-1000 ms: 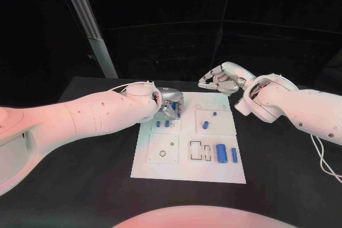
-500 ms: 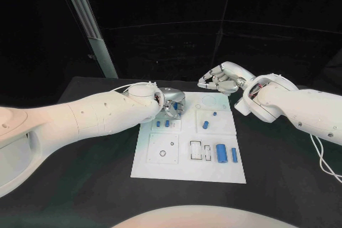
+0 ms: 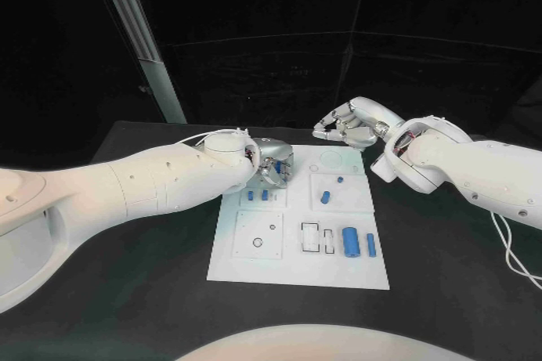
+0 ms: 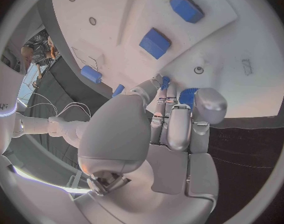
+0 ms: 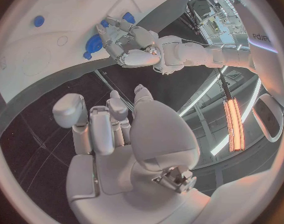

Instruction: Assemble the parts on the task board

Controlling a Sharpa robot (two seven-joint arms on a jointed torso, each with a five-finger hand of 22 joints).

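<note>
The task board (image 3: pixel 299 247) is a flat white rectangular plate lying in the middle of the black counter (image 3: pixel 135 298), marked with square panels, thin outlines and small round holes. Small blue parts lie on it: two short blocks (image 3: pixel 256 195) side by side near its far left corner, two small pieces (image 3: pixel 325 196) in the panel to their right, and two longer cylinders (image 3: pixel 352 240) lying parallel near its right edge.

The left hand (image 3: pixel 271 167) hangs over the far left corner of the board, fingers curled in around a ribbed blue part (image 4: pixel 187 95) held at the fingertips just above the white surface.

The right hand (image 3: pixel 345 126) hovers beyond the board's far edge, its fingers curled in on themselves with nothing between them.
</note>
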